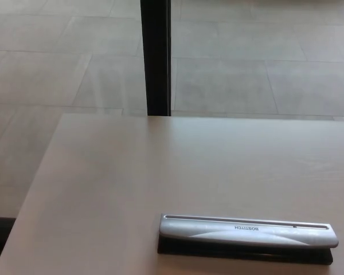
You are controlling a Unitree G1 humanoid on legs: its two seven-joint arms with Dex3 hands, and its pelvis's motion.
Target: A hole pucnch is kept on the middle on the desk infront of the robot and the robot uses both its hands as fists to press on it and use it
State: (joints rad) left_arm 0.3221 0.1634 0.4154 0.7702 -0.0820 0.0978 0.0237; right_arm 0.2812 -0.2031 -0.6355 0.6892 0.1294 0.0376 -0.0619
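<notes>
Neither of my hands shows. The long silver hole punch with black base (247, 237) lies on my pale wooden desk (132, 172); a black post (156, 57) stands beyond.

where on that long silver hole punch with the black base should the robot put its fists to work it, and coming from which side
Come down from above onto the long silver hole punch with the black base, which lies flat and lengthwise across the pale wooden desk. Its broad silver top bar is the part to press: one fist toward each end, so the force stays even. Neither hand is in view yet.
</notes>
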